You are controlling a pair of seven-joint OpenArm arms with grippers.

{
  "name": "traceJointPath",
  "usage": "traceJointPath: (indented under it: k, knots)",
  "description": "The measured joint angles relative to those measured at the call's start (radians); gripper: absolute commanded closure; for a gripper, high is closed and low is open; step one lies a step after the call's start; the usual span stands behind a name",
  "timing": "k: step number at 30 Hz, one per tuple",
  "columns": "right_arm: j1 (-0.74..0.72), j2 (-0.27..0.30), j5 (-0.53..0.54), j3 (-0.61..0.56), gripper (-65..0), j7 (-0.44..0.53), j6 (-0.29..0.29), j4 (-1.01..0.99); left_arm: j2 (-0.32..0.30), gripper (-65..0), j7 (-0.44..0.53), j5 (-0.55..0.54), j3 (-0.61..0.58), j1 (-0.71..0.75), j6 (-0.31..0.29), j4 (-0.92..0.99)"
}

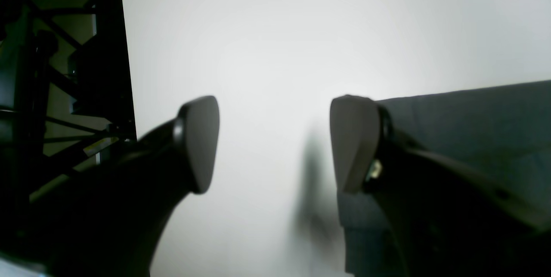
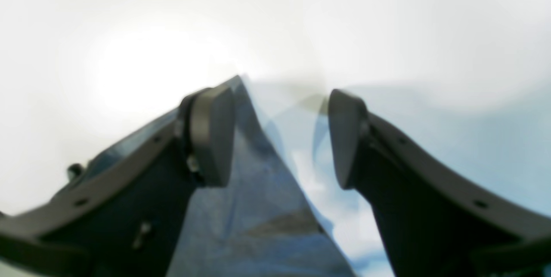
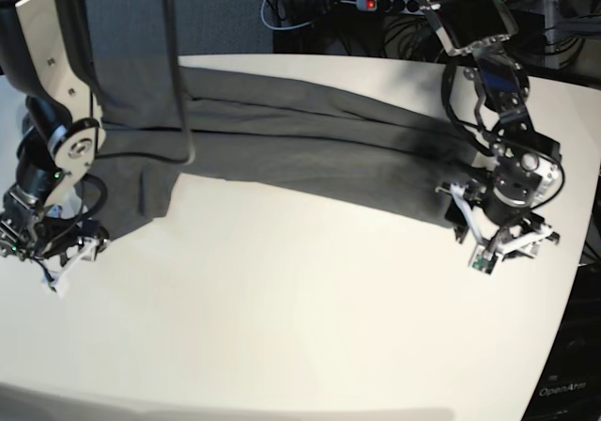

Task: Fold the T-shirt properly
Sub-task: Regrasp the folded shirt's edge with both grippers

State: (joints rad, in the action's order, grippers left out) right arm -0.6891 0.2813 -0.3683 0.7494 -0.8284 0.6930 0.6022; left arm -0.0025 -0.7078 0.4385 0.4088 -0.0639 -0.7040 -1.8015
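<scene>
The T-shirt (image 3: 310, 144) is dark grey and lies as a long folded band across the white table (image 3: 310, 318), from the far left to the right. My left gripper (image 3: 462, 222) hangs open at the band's right end. In the left wrist view its fingers (image 1: 202, 139) stand wide apart over bare table, and the T-shirt (image 1: 473, 126) lies just behind the right-hand finger. My right gripper (image 3: 42, 252) is at the cloth's lower left corner. It is open (image 2: 280, 139), with a pointed corner of the T-shirt (image 2: 258, 212) below and between its fingers, not pinched.
A power strip (image 3: 376, 5) with a red switch and cables lies beyond the table's far edge. The table's rounded edge runs close to the right of my left arm. A black frame (image 1: 64, 75) stands past the table edge in the left wrist view.
</scene>
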Motion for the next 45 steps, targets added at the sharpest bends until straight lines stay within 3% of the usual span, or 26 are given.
traceJointPath:
  k: [7, 21, 24, 32, 42, 43, 45]
  knots:
    - [-0.003, 0.001, 0.004, 0.0, -34.4, -0.058, 0.006, 0.001, 0.002, -40.2, -0.001, 0.0, 0.0, 0.0, 0.0, 0.0]
    - [0.041, -0.008, 0.038, 0.035, -34.1, -0.035, 0.01, 0.022, 0.002, -40.2, -0.007, 0.0, -0.006, -0.001, 0.0, 0.0]
    - [0.059, -0.035, 0.037, 0.029, -34.0, -0.035, 0.005, 0.064, 0.002, -40.2, -0.006, 0.0, -0.006, -0.003, 0.0, 0.0]
    - [0.247, -0.191, 0.02, -0.051, -34.0, -0.079, 0.001, 0.467, 0.002, -40.2, -0.006, 0.002, -0.006, -0.003, 0.0, 0.002]
    - [0.246, -0.196, 0.019, -0.069, -33.7, -0.13, -0.002, 0.484, 0.0, -40.2, -0.007, 0.003, -0.006, -0.003, 0.0, 0.002]
    - [0.246, -0.196, 0.019, -0.069, -31.2, -0.13, -0.002, 0.484, 0.0, -40.2, -0.007, 0.003, -0.006, -0.003, 0.0, 0.002]
    - [0.246, -0.199, 0.02, -0.069, -18.3, -0.13, 0.006, 0.484, 0.0, -40.2, -0.007, 0.003, -0.006, -0.003, 0.0, 0.002]
